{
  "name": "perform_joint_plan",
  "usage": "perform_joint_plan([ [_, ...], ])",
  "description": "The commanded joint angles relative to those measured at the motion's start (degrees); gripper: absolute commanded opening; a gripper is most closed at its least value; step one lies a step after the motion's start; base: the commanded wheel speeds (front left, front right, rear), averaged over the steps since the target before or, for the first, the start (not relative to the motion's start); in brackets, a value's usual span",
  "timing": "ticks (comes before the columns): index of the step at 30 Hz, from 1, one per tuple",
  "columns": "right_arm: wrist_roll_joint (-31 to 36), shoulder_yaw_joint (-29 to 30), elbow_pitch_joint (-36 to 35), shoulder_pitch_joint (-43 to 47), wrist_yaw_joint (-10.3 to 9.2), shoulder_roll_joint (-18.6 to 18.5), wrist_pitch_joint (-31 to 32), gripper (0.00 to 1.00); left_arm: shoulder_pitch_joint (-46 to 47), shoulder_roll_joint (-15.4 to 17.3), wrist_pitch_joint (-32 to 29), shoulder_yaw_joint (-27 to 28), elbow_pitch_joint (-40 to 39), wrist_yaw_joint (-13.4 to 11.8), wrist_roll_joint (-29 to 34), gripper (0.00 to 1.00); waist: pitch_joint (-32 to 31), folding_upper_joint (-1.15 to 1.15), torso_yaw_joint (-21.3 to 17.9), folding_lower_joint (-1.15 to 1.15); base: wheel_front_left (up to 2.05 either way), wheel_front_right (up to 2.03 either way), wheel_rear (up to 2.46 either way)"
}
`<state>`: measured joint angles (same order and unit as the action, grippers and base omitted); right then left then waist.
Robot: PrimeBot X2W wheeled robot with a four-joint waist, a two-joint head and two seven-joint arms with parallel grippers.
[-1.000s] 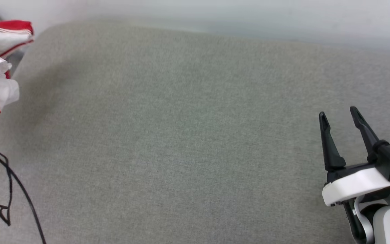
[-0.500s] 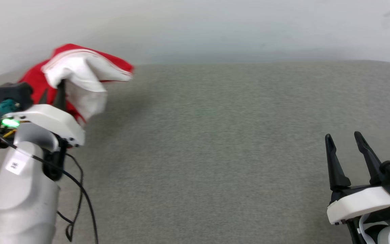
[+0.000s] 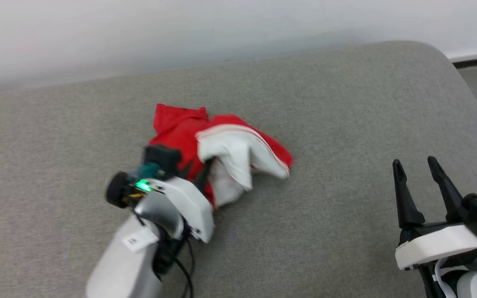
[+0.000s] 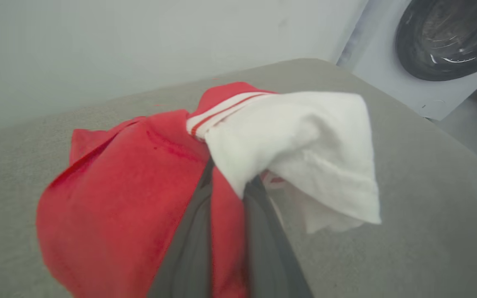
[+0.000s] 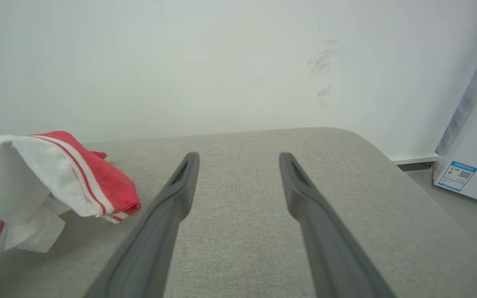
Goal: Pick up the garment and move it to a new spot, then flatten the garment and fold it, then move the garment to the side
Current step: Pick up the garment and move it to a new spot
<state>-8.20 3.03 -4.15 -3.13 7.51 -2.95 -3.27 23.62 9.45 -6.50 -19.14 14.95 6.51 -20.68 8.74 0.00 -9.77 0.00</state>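
Red shirt [image 3: 176, 128] w/ white sleeve & stripy edge, bunched in a lump, approx. mid grey cushion [image 3: 346, 103].

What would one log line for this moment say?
left gripper: shut on garment | garment: bunched, over cushion | right gripper: open, empty | step: relocation

You are looking at a wide padded surface [image 3: 325, 231] covered in grey woven cloth, smooth and unwrinkled, with a rounded far right corner. Its back edge meets a pale wall [image 3: 139, 33]. A bunched red and white garment [image 3: 230, 149] is over its left-centre part, with a soft shadow beneath the white folds; you cannot tell whether the lowest cloth touches the weave.
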Motion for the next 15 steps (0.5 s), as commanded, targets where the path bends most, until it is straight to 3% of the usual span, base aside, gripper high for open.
perform_joint_plan([
  [1,-0.4,0.0,0.6,-1.0,-0.04,0.1,-0.6,1.00,-1.3,-0.4,-0.8,-2.2,-0.4,0.3,0.3,0.00,1.6,0.00,-1.4,0.00,0.00,0.00,0.00],
  [11,-0.8,0.0,2.5,-2.5,-0.04,0.1,-2.3,1.00,-6.7,-2.3,-2.8,-14.7,2.5,0.9,-2.1,0.00,3.3,0.00,-1.0,0.00,0.00,0.00,0.00],
  [12,-0.7,0.1,2.7,-2.5,-0.04,0.1,-2.2,1.00,-6.9,-2.4,-3.2,-15.3,3.2,1.0,-2.5,0.14,3.1,0.00,-0.6,0.00,0.00,0.00,0.00],
  [13,-0.4,0.0,2.7,-2.6,-0.04,0.1,-2.2,1.00,-6.8,-2.5,-2.9,-15.8,3.1,1.0,-2.6,0.53,3.0,0.00,-0.3,0.00,0.00,0.00,0.00],
  [14,-0.3,0.0,2.6,-2.6,-0.04,0.1,-2.2,1.00,-6.4,-2.6,-2.3,-16.2,2.9,1.0,-2.6,1.00,2.7,0.00,0.1,0.00,0.00,0.00,0.00],
  [15,-0.1,0.2,2.6,-2.5,-0.04,0.1,-2.1,1.00,-6.1,-2.6,-1.9,-16.8,3.0,1.0,-2.6,1.00,2.3,0.00,0.6,0.00,0.00,0.00,0.00],
])
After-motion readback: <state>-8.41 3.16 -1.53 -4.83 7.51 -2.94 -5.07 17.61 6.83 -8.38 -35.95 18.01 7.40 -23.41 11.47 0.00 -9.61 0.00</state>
